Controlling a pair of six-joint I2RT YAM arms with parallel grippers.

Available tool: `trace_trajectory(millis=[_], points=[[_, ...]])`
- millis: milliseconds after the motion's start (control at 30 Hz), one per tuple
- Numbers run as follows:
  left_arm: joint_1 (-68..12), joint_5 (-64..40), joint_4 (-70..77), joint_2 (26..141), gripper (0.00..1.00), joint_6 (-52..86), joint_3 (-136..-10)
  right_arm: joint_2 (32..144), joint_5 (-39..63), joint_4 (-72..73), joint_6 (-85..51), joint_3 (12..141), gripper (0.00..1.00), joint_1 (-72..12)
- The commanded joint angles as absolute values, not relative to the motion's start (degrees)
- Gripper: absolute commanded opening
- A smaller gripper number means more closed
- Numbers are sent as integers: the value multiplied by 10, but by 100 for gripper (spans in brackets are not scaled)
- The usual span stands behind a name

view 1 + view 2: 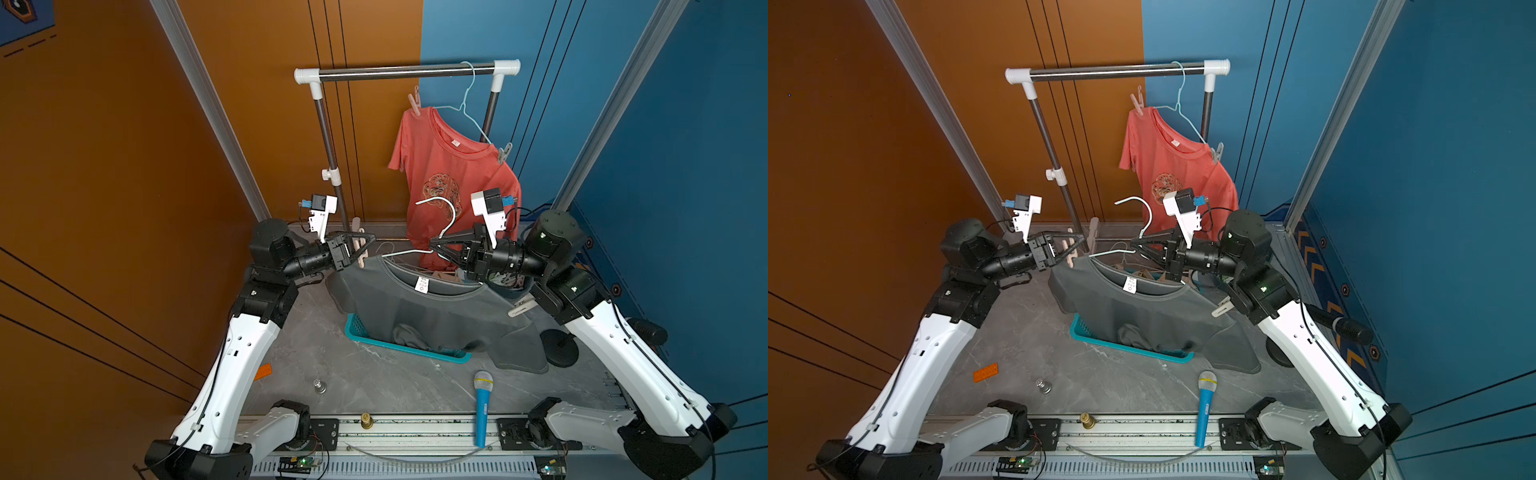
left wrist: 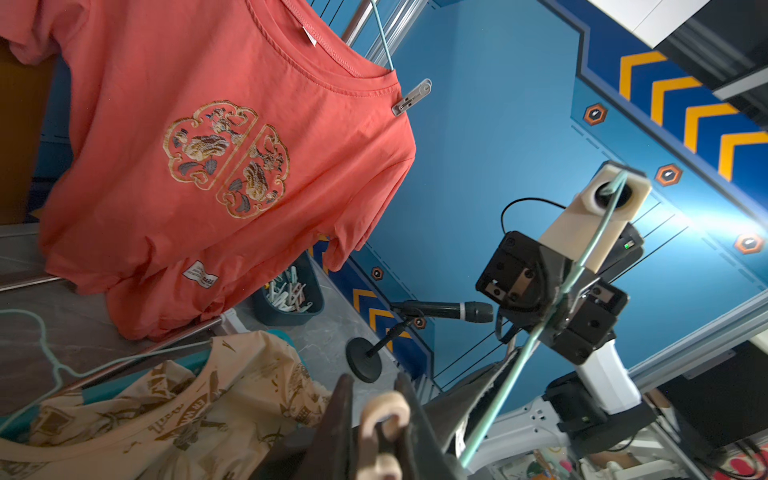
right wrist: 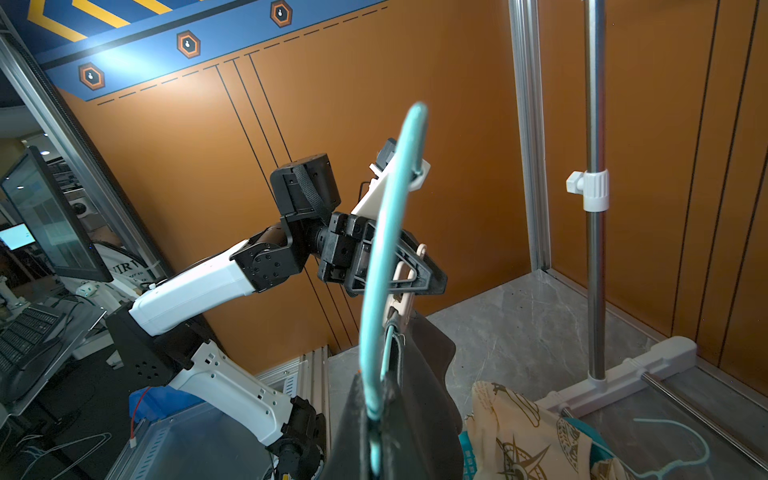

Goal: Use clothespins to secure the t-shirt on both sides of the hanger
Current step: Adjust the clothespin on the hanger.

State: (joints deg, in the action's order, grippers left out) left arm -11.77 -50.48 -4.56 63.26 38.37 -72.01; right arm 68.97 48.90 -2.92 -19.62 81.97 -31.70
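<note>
The left gripper [image 1: 369,244] is pinching a pale peach plastic clothespin [image 2: 368,440] between its fingers. The pin is standing crosswise to them, its looped end above and its mouth reaching below, down at the shoulder of the dark grey cotton t-shirt [image 1: 436,316] just under the fingertips. Whether that mouth is already gaping over the cloth cannot be told. The shirt is hanging from a thin pale teal wire hanger [image 3: 386,220], and the right gripper [image 1: 434,245] is clamping its neck, fingers pressed together on the wire. Behind those fingers, under the arm's wrist, a white plastic clothespin [image 1: 521,308] is already biting the other shoulder.

So this looks like the second pinning. To do it well, the left arm probably needs to be squeezing hard enough to spread the mouth and sliding it over wire and fabric together. It should be letting go only once both lie deep between the pin's tips. The right arm should be holding the hanger level meanwhile, since a swinging wire would likely slip out.
</note>
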Motion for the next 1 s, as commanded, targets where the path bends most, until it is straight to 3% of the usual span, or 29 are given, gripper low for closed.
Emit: trace_trajectory(millis=[0, 233, 267, 367, 433, 567, 667, 800, 967], points=[[-129, -514, -51, 634, 12, 374, -744, 692, 498, 7, -214, 816, 0, -316], [-143, -489, -66, 632, 10, 370, -748, 691, 466, 5, -213, 817, 0, -317], [-145, -486, -69, 632, 13, 369, -748, 690, 459, 1, -209, 818, 0, -319], [-149, -479, -76, 632, 40, 369, -752, 688, 456, -1, -201, 816, 0, -324], [-150, -477, -76, 630, 50, 368, -754, 686, 456, 1, -201, 815, 0, -323], [-150, -483, -72, 626, 56, 368, -753, 680, 453, 10, -209, 812, 0, -316], [-150, -497, -62, 625, 58, 374, -752, 678, 458, 37, -232, 805, 0, -305], [-149, -504, -46, 618, 48, 383, -745, 683, 486, 108, -297, 789, 0, -275], [-145, -508, -39, 609, 47, 386, -744, 693, 527, 174, -361, 779, 0, -265]])
